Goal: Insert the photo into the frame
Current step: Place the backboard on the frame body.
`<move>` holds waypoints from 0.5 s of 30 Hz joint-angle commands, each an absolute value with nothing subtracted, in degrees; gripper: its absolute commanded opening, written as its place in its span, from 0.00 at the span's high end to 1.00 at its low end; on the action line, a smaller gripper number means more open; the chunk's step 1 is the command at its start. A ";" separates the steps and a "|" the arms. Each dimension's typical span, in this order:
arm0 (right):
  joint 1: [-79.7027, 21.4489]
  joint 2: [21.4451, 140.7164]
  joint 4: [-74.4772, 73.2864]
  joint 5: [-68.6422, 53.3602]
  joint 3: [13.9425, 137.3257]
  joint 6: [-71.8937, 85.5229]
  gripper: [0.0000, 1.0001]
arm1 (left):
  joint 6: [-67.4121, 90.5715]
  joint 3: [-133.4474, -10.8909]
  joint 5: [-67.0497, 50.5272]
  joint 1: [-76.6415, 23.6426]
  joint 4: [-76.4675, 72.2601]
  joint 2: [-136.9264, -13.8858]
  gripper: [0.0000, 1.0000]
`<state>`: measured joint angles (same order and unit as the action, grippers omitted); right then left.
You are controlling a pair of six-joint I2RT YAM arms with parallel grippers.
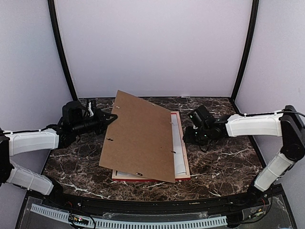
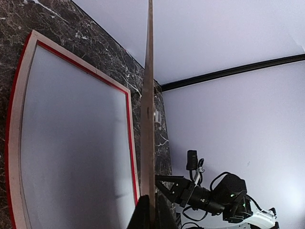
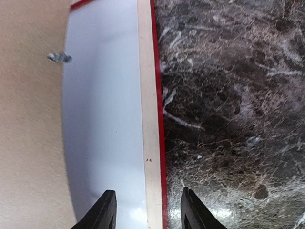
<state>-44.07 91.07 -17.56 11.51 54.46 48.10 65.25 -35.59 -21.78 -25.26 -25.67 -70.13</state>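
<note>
Right wrist: frame (image 3: 151, 95) beneath right pincer (image 3: 148, 192)

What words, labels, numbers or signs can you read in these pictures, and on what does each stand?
None can be read.
The flat brown backing board, the thin red-edged rectangular frame and the dark marbled tabletop bear no print.
The small device on the near rail is too small to read.

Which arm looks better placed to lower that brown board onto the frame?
The left arm, probably: its jaws are shut on the brown board, holding it tilted above the frame. The right arm has its jaws open, empty, near the frame's rail.
</note>
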 commanded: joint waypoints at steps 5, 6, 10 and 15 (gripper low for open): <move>-37.73 83.83 -22.12 12.53 54.64 42.05 0.52 | 70.80 -37.42 -19.62 -27.60 -41.94 -76.52 1.00; -37.13 83.21 -22.10 12.49 54.09 41.87 0.52 | 71.14 -37.72 -19.47 -27.69 -43.03 -77.69 1.00; -35.52 81.96 -21.71 11.84 52.15 41.36 0.52 | 72.61 -38.36 -19.39 -27.91 -46.29 -81.15 1.00; -34.74 82.14 -20.91 11.05 50.86 41.11 0.52 | 74.33 -39.01 -20.07 -28.02 -50.08 -85.09 1.00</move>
